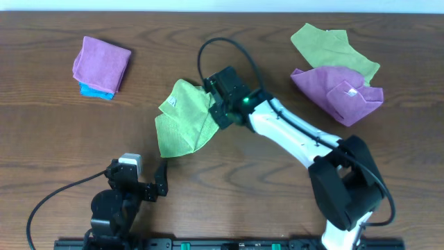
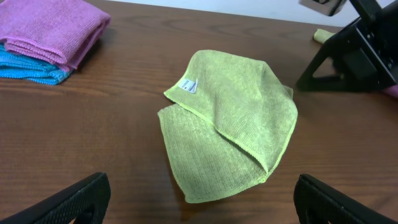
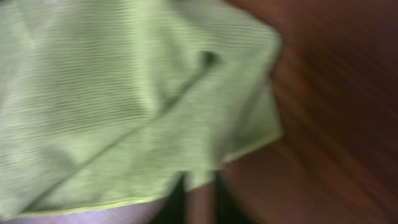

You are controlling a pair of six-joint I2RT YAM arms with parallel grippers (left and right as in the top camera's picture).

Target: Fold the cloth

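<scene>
The cloth [image 1: 182,118] is a lime-green towel lying partly folded on the wooden table, left of centre, one flap turned over the rest. Its white tag [image 2: 189,85] shows near the upper left corner. My right gripper [image 1: 220,104] is at the cloth's right edge, and in the blurred right wrist view its narrow jaws [image 3: 199,183] are slightly apart above the cloth's [image 3: 124,93] hem. My left gripper [image 1: 142,184] stands open near the front edge, short of the cloth [image 2: 230,124]. Nothing lies between the left gripper's [image 2: 205,211] wide-apart fingers.
A folded purple cloth [image 1: 102,61] lies on a blue one [image 1: 96,90] at the far left. At the far right a duller green cloth [image 1: 331,45] lies behind a crumpled purple cloth [image 1: 336,90] with a white tag. The right arm [image 1: 291,132] crosses the middle.
</scene>
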